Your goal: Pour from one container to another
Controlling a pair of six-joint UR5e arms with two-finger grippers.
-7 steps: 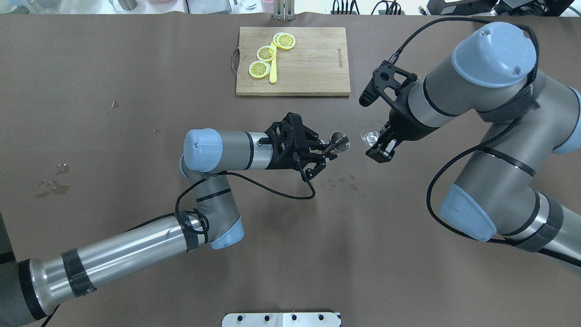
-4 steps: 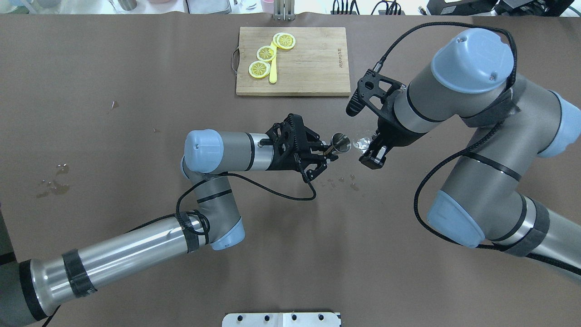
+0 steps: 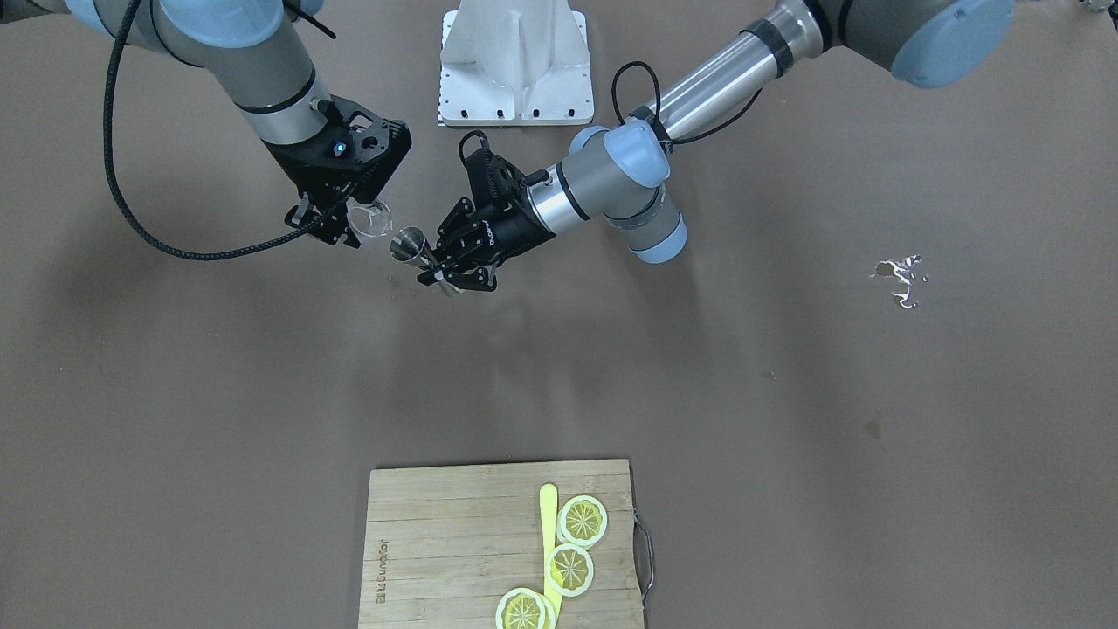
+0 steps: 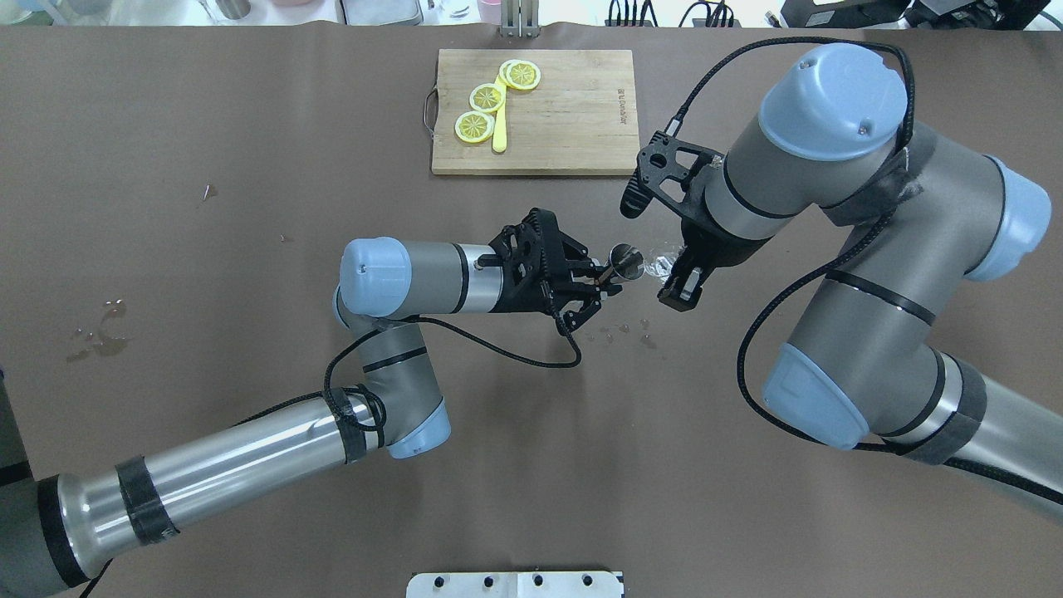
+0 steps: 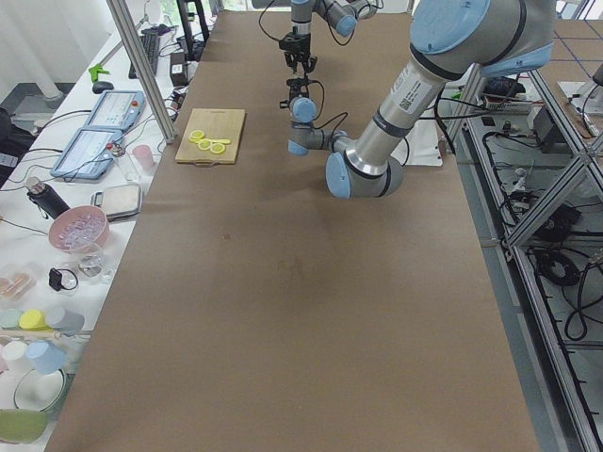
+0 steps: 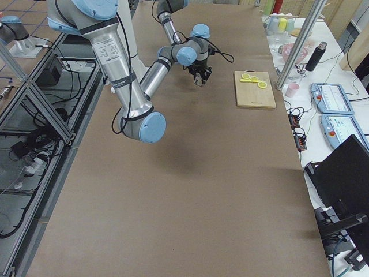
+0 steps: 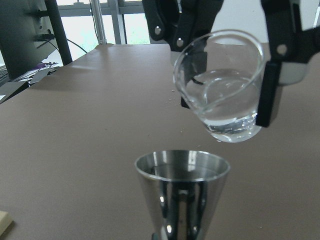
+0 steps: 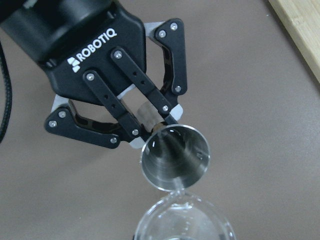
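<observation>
Front-facing view: the right gripper is clamped on the clear, water-filled glass cup. The left gripper pinches the lower part of the steel cone-shaped jigger. Both are aloft over the table's middle.

Overhead: the cup sits just right of the jigger, rims nearly meeting.

Left wrist: the cup is above and beyond the jigger's mouth, tipped toward it.

Right wrist: the cup's lip overhangs the jigger's near rim. More tilt looks like all it needs.

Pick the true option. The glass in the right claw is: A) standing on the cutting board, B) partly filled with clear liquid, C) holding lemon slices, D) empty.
B: the left wrist view shows clear liquid pooled in the glass, tilted toward the metal jigger.
</observation>
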